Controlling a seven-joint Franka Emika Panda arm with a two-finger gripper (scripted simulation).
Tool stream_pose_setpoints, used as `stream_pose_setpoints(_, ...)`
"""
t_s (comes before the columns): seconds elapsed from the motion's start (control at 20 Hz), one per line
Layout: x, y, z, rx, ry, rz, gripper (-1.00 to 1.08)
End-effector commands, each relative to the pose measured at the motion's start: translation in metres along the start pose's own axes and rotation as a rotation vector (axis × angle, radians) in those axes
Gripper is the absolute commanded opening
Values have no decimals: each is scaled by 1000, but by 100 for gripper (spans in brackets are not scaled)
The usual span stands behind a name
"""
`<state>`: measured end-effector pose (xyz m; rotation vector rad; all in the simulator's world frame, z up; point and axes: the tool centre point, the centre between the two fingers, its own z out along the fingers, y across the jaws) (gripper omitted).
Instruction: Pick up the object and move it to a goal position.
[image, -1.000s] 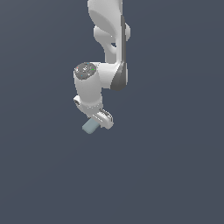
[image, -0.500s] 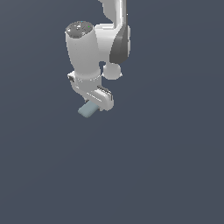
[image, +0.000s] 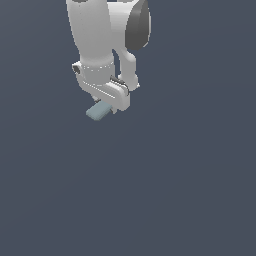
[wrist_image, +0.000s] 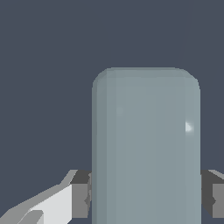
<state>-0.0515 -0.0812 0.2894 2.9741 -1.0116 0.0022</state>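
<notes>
The object (image: 98, 111) is a small pale grey-blue block. It pokes out below my white gripper (image: 106, 105) in the exterior view, lifted above the dark floor. In the wrist view the object (wrist_image: 146, 144) fills the middle of the picture, and the dark pads (wrist_image: 81, 194) press against both of its sides. My gripper (wrist_image: 146, 194) is shut on it. The white arm rises above the gripper toward the exterior view's top, and its upper links leave the frame.
A plain dark grey-blue floor (image: 165, 190) lies all around with nothing else on it. No goal marker shows in either view.
The arm has risen with the block held in the gripper, moving up in the exterior view and looming larger. The grip on the block has not changed.
</notes>
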Motion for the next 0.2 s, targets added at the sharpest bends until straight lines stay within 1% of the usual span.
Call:
stream_pose_setpoints(0.0, -1, 1, -7, -1, -1, 0, -100)
stream_pose_setpoints(0.15, -2, 1, -10, -1, -1, -1, -100)
